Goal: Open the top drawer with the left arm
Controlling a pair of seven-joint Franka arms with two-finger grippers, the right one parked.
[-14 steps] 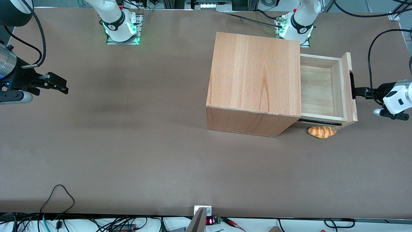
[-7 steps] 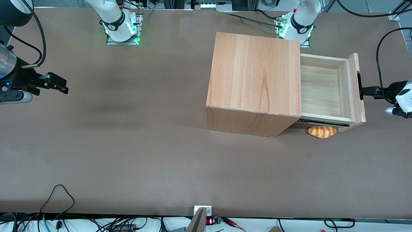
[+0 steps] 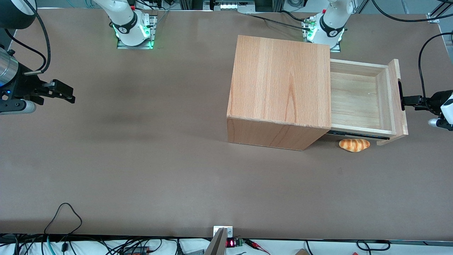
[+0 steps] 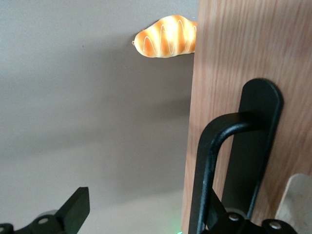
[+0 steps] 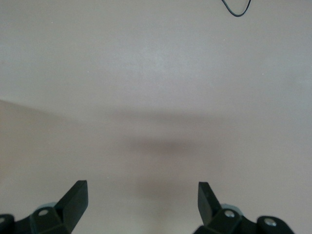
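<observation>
Hooking handle: black two-finger claw (image 4: 144, 207) of the glossy white left arm (image 3: 444, 106), fingers spread, one tucked inside the long black handle (image 4: 243, 146), likely to drag rather than pinch.
Top drawer: shallow light-wood tray (image 3: 357, 97), drawn well out of the plain wooden cabinet box (image 3: 279, 81), in the frame's upper half.
Surface: matte brown (image 3: 141, 159); a striped toy croissant (image 3: 354, 145) lies just beside the drawer.

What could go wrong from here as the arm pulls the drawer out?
The gripper is only hooked on the black handle, fingers spread wide, so it may slip off. The top drawer is already far out of the cabinet; more pulling might drag the cabinet. The croissant lies underneath.
</observation>
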